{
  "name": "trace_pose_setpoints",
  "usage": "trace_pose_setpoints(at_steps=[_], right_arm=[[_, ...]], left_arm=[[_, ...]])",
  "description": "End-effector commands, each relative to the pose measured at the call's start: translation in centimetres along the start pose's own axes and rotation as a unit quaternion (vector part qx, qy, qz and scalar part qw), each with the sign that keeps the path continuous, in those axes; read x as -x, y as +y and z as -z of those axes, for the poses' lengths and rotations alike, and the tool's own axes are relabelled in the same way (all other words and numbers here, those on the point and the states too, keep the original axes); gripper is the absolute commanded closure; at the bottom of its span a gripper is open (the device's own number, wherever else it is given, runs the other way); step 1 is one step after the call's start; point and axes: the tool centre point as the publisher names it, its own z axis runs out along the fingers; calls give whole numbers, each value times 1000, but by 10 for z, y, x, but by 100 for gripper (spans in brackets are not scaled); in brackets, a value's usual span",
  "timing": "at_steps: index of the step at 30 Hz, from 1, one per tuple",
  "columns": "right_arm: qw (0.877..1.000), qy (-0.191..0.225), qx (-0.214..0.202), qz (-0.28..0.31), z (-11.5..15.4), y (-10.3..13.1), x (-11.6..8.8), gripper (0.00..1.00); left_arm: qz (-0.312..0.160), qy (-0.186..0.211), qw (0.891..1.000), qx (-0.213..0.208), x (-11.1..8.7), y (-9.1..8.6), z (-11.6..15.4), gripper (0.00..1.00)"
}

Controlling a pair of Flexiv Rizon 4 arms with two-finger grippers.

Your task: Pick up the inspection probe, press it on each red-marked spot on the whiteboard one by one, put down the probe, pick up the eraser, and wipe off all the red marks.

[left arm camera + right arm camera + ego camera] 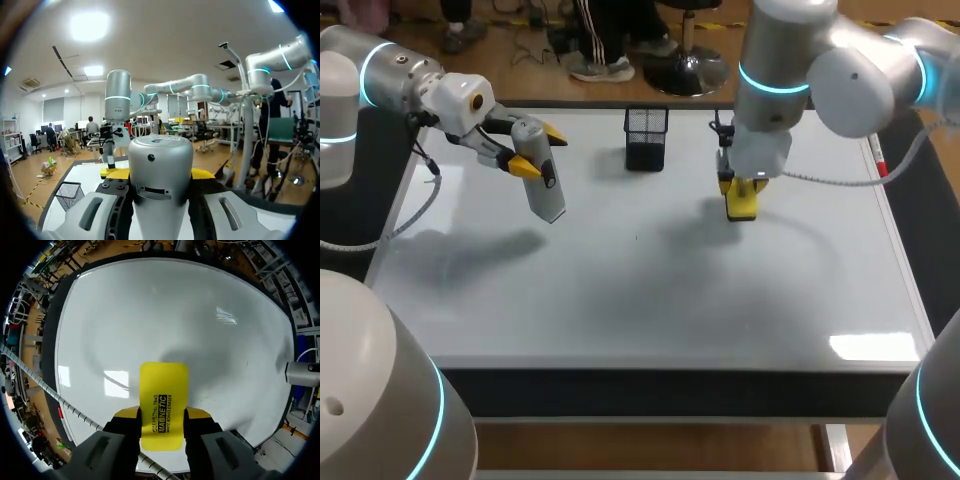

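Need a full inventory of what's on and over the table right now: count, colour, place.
whiteboard: 1, white, lying flat across the table
probe: 1, grey, tilted, held over the board's far left part
eraser: 1, yellow, held at the board right of middle; contact with the board unclear
mesh basket: 1, black, middle of the board's far edge
marker: 1, white and red, along the board's right edge
red marks: none visible on the board
left hand: 1, yellow tips, shut on the probe
right hand: 1, yellow tips, shut on the eraser
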Motion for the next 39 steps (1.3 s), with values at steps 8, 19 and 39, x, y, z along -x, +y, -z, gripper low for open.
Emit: trace_pose_setpoints(at_steps=[8,19,39], right_arm=[[999,12,34,-3,-18,-78,8,100],[999,6,40,-17,-27,-113,9,100],[999,14,41,-20,-42,-125,7,100]], left_arm=[[0,-1,1000,1,-1,-2,-1,100],[0,-1,1000,1,-1,-2,-1,100],[0,-1,1000,1,-1,-2,-1,100]])
